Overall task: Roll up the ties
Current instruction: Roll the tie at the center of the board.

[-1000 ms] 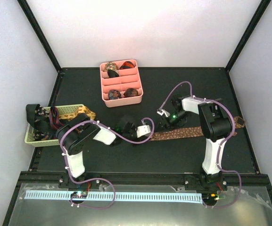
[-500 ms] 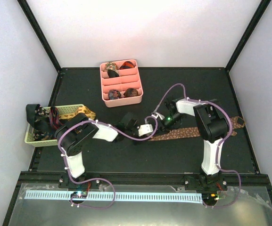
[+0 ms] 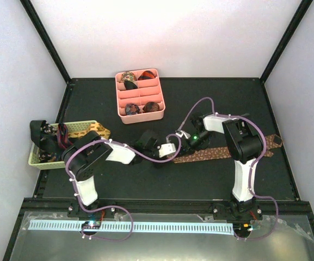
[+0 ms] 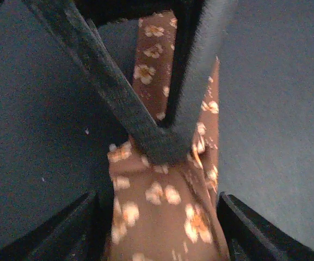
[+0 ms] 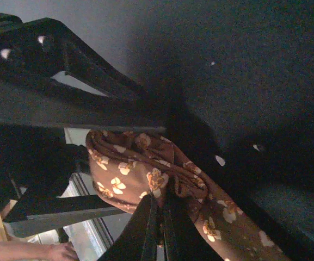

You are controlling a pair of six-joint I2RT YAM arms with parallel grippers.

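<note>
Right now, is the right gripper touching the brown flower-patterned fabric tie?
Touching. Right wrist view: the right gripper, shut, pinches the brown tie at its fold.

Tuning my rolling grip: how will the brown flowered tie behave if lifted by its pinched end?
Probably floppy: the brown flowered tie bunches into soft folds where the right hand pinches it. Likely light: a thin flat strip. Its loose length should drape and trail.
</note>
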